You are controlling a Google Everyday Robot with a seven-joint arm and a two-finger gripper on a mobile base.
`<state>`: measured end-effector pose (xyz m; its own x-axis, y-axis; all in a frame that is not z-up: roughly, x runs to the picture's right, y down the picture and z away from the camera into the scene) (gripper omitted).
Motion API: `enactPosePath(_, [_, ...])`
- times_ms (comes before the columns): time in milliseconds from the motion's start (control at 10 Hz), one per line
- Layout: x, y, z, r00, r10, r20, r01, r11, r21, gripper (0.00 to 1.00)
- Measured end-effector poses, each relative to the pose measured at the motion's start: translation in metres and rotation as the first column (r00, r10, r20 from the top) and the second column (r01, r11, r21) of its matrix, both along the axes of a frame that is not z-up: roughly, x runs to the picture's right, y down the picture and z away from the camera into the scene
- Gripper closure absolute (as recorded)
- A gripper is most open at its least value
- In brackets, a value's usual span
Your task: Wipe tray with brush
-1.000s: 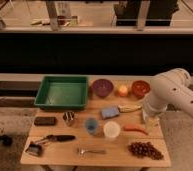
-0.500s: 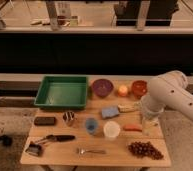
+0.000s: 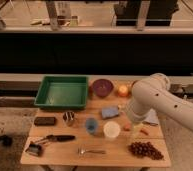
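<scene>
The green tray (image 3: 62,92) stands at the back left of the wooden table and looks empty. The brush (image 3: 55,139) lies near the front left edge, with its black handle pointing right and its dark head (image 3: 34,149) at the left. My white arm reaches in from the right. Its gripper (image 3: 134,130) hangs high over the right middle of the table, next to a white cup (image 3: 111,130). It is far to the right of the brush and the tray, and holds neither.
A purple bowl (image 3: 102,87) and an orange fruit (image 3: 122,91) sit behind the arm. Also on the table are a blue sponge (image 3: 110,112), a blue cup (image 3: 91,125), a metal cup (image 3: 68,118), a black block (image 3: 45,120), a spoon (image 3: 90,150) and grapes (image 3: 144,150).
My arm has swung left and forward over the table, and now covers the orange bowl. The objects on the table have not moved.
</scene>
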<state>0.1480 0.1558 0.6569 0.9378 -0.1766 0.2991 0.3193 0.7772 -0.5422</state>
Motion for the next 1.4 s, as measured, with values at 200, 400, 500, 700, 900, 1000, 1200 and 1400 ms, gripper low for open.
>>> enactPosePath(200, [-0.003, 0.004, -0.002, 1.000, -0.013, 0.012, 0.013, 0.9999, 0.000, 0.20])
enactPosePath(400, [-0.025, 0.007, -0.003, 0.999, -0.037, 0.029, 0.037, 0.9993, 0.003, 0.20])
enactPosePath(500, [-0.043, 0.010, -0.003, 0.998, -0.050, 0.044, 0.050, 0.9987, 0.002, 0.20])
enactPosePath(700, [-0.075, 0.020, -0.009, 0.993, -0.087, 0.079, 0.087, 0.9962, 0.001, 0.20])
enactPosePath(900, [-0.087, 0.023, -0.012, 0.990, -0.105, 0.096, 0.104, 0.9945, 0.005, 0.20])
enactPosePath(1000, [-0.099, 0.025, -0.013, 0.987, -0.115, 0.108, 0.115, 0.9934, 0.007, 0.20])
enactPosePath(1200, [-0.127, 0.029, -0.016, 0.982, -0.132, 0.134, 0.133, 0.9911, 0.008, 0.20])
enactPosePath(1400, [-0.151, 0.033, -0.019, 0.975, -0.149, 0.166, 0.150, 0.9887, 0.010, 0.20])
